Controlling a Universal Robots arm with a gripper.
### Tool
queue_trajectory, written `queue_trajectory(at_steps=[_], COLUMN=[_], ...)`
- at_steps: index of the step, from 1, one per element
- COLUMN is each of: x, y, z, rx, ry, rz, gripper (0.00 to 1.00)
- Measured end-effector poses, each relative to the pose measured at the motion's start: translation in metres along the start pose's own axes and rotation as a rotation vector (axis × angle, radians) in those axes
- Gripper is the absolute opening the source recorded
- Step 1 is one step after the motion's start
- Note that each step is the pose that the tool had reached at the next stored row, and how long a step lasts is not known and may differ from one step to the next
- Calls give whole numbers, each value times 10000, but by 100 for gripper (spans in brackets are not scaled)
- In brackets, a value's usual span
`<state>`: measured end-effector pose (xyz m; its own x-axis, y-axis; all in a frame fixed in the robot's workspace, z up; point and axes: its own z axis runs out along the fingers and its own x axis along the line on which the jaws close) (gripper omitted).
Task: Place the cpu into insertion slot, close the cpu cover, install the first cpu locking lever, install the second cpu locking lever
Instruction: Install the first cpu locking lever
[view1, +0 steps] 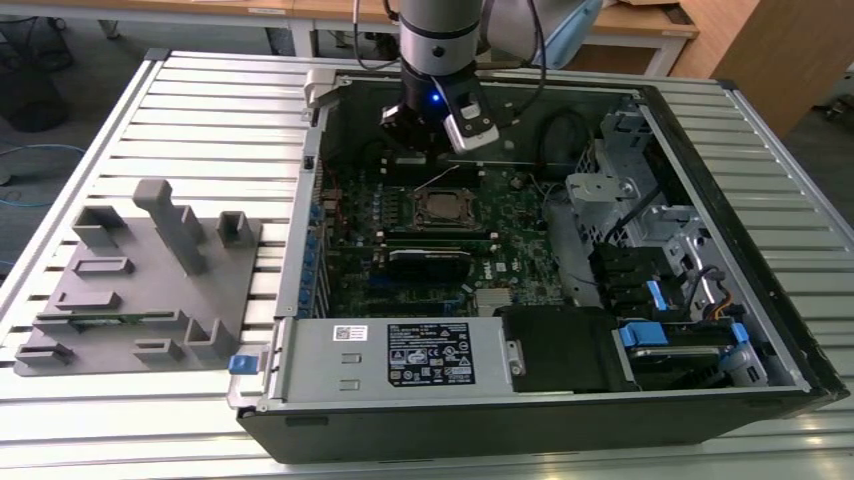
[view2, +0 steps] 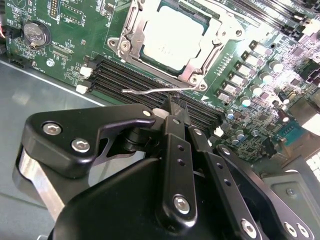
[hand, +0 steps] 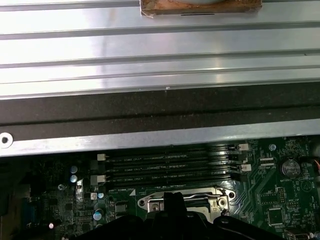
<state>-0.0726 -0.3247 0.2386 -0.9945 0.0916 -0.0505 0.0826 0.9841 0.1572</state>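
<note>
- In the second wrist view, your gripper (view2: 174, 106) has its fingers together, tips just beside a thin locking lever (view2: 155, 91).
- The cpu (view2: 172, 37) sits in the insertion slot (view1: 445, 207), above centre in the exterior view, with the cpu cover (view2: 131, 27) down around it.
</note>
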Motion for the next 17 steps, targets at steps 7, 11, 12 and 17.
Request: queue_trajectory(at_steps=[7,11,12,17], x=[-7,-22,-25,-50], y=[0,1,1,4], z=[6,12,13,23], rx=[-3,-4,-3,-3], ry=[-1,-3,-1,-1], rz=[-3,-1,-1,-1], gripper=[10,10,10,10])
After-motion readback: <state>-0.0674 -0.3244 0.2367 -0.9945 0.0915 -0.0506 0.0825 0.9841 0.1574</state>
